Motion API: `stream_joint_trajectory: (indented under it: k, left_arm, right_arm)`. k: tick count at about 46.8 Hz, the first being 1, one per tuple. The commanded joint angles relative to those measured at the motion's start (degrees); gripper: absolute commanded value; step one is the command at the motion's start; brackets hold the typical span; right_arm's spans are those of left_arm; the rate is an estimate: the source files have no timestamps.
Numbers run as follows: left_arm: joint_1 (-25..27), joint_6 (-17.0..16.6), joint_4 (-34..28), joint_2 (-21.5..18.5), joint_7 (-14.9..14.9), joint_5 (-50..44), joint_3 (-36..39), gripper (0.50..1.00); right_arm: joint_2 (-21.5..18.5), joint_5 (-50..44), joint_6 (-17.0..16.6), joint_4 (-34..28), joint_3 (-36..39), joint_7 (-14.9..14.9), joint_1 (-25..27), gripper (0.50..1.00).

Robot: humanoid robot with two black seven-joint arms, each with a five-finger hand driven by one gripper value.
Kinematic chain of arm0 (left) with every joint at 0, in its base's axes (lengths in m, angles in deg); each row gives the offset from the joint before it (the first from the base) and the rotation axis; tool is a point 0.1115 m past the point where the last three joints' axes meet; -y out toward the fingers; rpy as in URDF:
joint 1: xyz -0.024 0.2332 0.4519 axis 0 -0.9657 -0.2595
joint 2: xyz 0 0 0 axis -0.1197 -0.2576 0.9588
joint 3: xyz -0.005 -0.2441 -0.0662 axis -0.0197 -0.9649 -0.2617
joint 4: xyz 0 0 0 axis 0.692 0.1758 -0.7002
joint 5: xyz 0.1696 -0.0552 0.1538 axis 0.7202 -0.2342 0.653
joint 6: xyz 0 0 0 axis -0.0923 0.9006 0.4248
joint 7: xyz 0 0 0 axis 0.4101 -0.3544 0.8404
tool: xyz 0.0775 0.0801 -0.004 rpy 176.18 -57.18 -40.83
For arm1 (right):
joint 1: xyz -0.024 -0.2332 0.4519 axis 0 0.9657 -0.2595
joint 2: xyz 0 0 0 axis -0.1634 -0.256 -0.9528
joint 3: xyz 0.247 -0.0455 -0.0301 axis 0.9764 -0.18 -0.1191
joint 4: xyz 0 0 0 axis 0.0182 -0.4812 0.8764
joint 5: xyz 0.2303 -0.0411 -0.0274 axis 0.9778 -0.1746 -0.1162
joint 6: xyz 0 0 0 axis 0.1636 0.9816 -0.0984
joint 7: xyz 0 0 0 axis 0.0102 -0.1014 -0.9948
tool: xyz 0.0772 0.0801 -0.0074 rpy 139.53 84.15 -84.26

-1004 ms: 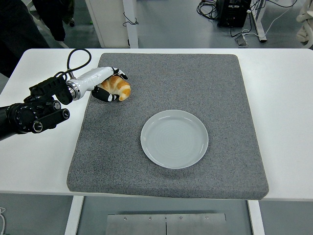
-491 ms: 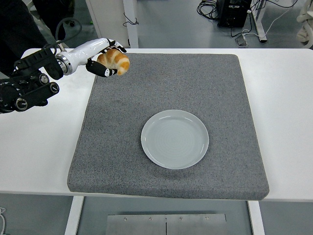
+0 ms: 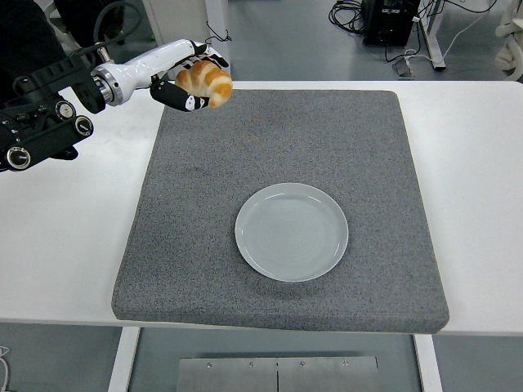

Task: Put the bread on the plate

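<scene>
the left hand (image 3: 189,77) grips the bread (image 3: 206,82) in curled fingers, raised over the grey mat's (image 3: 368,147) far-left corner, at 11 o'clock from the empty plate (image 3: 292,232).

This looks like a robotics lab or test room rather than a home or kitchen. A plain white bench (image 3: 474,163) carries a grey foam mat (image 3: 327,139), and behind it lies a bare grey floor (image 3: 286,41) with loose black cables (image 3: 347,12), a black equipment box (image 3: 391,20) and white metal frame legs (image 3: 217,37).
</scene>
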Motion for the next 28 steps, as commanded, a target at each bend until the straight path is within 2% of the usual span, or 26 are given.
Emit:
stream_joint_trajectory:
  k: [1,28]
  left_arm:
    - [0.3,0.0,-1.5,0.1,0.0,0.1,0.0,0.687]
    - [2.8,0.0,-11.9,0.4,0.1,4.1,-1.1,0.704]
  right_arm:
    - [0.0,0.0,0.0,0.0,0.0,0.0,0.0,1.000]
    - [0.0,0.0,0.0,0.0,0.0,0.0,0.0,1.000]
